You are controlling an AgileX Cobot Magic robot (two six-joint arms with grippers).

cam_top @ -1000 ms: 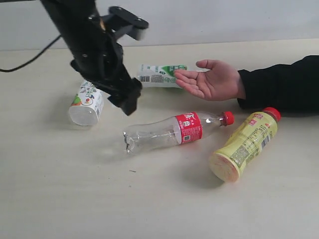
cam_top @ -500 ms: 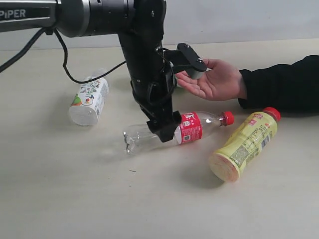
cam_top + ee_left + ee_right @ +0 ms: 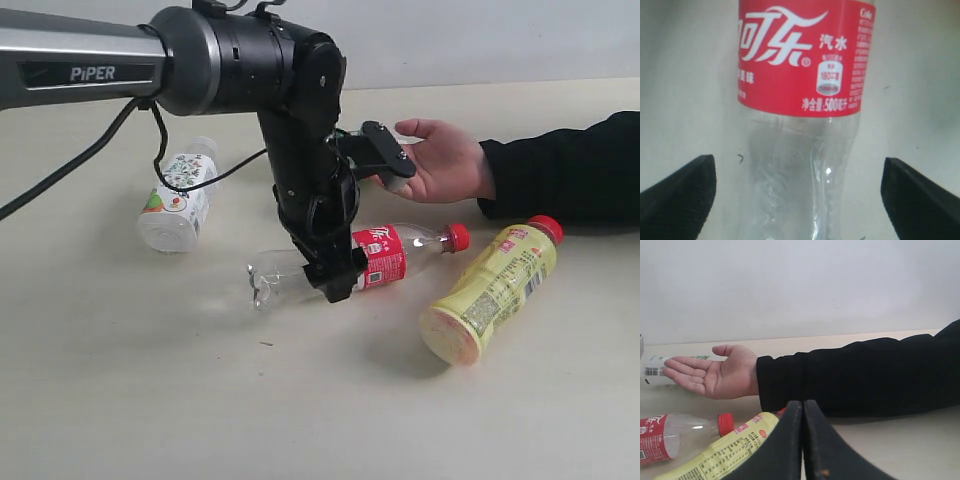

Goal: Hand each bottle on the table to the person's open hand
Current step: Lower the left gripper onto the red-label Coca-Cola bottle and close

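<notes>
The clear bottle (image 3: pixel 380 255) with the red label is lying on its side on the tabletop (image 3: pixel 140 400), its red-capped end nearest the yellow bottle (image 3: pixel 490 292), which is lying just beside it. The left jaws are standing wide and straddling the clear body next to the label, one on each side. Bare tabletop is showing between each jaw and the bottle in the left wrist view. The person's open hand (image 3: pixel 450 165) is resting beyond the bottle, near the left arm (image 3: pixel 300 170). The floral white bottle (image 3: pixel 177 197) is lying well apart on the arm's other side. The green-labelled white bottle (image 3: pixel 655 371) is lying just behind the hand's fingertips. The right jaws are pressing together, holding nothing.
</notes>
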